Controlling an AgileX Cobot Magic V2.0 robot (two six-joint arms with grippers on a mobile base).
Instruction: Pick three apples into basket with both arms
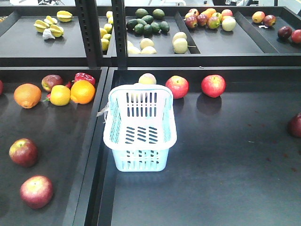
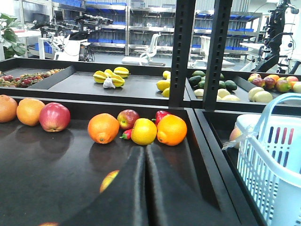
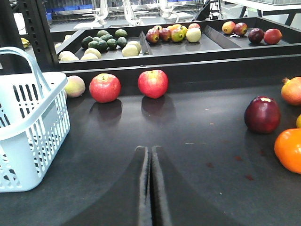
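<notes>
Done so far: nothing, by my reading. The basket (image 1: pixel 140 162) stands empty with its slotted floor bare.
Left to do: all three picks and all three drops.
Basket place: upright at the left edge of the right tray (image 1: pixel 225 165), just right of the divider, at middle depth.
Apples, right side: a first red apple (image 1: pixel 177 86) sits just beyond the basket's far right corner. A second red apple (image 1: pixel 213 85) lies right of it, and both are against the far lip. A dark apple (image 1: pixel 295 125) sits at the far right edge.
Apples, left side: on the left tray (image 1: pixel 56 136) a near streaked apple (image 1: pixel 36 191) and a middle streaked apple (image 1: pixel 23 152) lie well apart from the basket. A far streaked apple (image 1: pixel 51 82) sits among the oranges (image 1: pixel 83 92).
Left gripper (image 2: pixel 144 153): my pads are pressed together on nothing, low over the left tray and pointing at the oranges.
Right gripper (image 3: pixel 150 151): pads also together and empty, low over the right tray. The basket is to its left and the two red apples lie ahead.
Surface: matte black trays with raised lips, faintly mirroring the fruit. There are a few reddish flecks on the right tray.
Room: a farther tier of trays holds avocados (image 1: pixel 148 24) and starfruit (image 1: pixel 49 26), with black uprights (image 1: pixel 89 33) between. Beyond stand racks of blue bins (image 2: pixel 141 19) and white chairs (image 2: pixel 153 44).
</notes>
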